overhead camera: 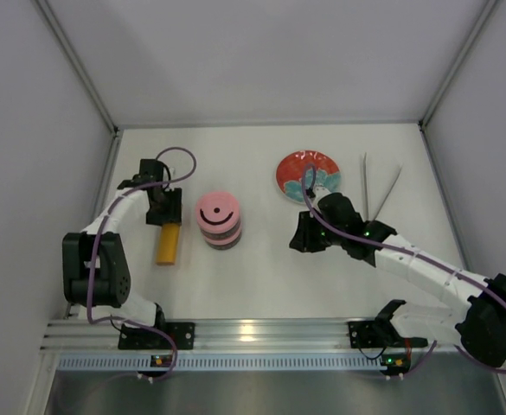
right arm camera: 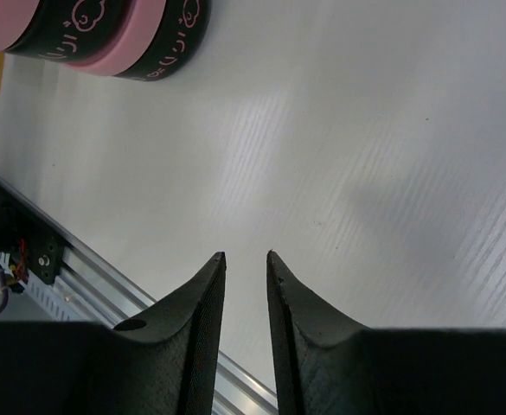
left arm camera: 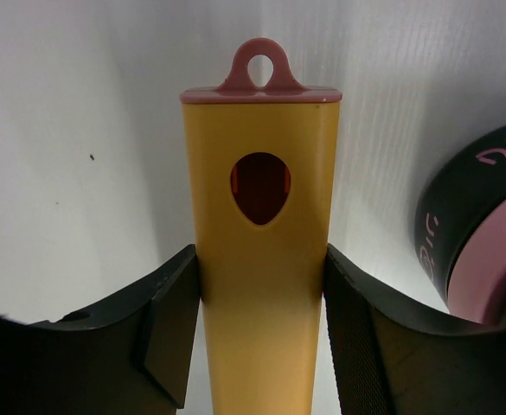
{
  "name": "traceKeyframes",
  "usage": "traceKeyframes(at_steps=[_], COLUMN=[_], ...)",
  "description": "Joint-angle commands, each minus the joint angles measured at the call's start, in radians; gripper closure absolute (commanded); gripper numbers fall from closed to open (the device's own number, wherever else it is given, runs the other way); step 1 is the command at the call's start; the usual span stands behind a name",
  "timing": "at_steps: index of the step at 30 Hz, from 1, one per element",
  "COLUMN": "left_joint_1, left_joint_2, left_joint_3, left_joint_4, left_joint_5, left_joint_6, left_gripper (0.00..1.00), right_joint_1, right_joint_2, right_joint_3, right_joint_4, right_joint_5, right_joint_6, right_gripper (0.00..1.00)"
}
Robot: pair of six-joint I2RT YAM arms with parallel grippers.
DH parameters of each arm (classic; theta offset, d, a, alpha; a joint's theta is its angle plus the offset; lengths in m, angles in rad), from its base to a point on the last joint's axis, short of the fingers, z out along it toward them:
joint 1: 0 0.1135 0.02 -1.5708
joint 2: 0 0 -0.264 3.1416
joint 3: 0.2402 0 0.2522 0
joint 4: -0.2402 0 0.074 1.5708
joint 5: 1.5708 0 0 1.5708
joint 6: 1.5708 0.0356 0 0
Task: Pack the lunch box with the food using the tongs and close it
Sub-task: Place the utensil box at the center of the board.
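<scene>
Lunch box (overhead camera: 219, 220), pink-lidded, apparently stacked; left claw (left arm camera: 261, 252) clamps orange bar (left arm camera: 261, 121), right claw (right arm camera: 246, 257) narrow, empty.

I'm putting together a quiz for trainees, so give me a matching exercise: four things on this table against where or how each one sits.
Things:
1. lunch box
2. orange bar
3. tongs
4. plate

Places or states:
A. lying untouched, to the right of the plate
B. clamped between the fingers of the left tool
C. stacked, pink lid on top, just right of the orange bar
D. red-and-blue patterned, farther back than the right tool

Pairs: 1-C, 2-B, 3-A, 4-D
</scene>
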Motion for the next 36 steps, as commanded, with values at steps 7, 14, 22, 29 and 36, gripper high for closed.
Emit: traceKeyframes(at_steps=[7,14,22,29,36], left_joint_1=[-0.069,-0.071,-0.074,-0.074,-0.074], left_joint_2=[-0.004,0.053,0.029,-0.033,-0.094], left_joint_3=[-0.151,-0.173,-0.174,-0.148,-0.107], left_joint_4=[0.33,0.385,0.405,0.367,0.309], left_joint_5=[-0.141,-0.112,-0.09,-0.07,-0.038], left_joint_6=[-0.13,-0.175,-0.147,-0.092,-0.053], left_gripper=[1.0,0.91,0.58,0.37,0.21], right_joint_1=[-0.018,-0.02,-0.02,-0.02,-0.021], right_joint_2=[-0.054,-0.057,-0.06,-0.058,-0.049], right_joint_3=[-0.018,-0.013,-0.013,-0.018,-0.018], right_joint_4=[0.029,0.017,0.012,0.019,0.025], right_joint_5=[0.036,0.036,0.038,0.035,0.03], right_joint_6=[0.036,0.043,0.043,0.04,0.028], right_gripper=[0.75,0.75,0.74,0.73,0.66])
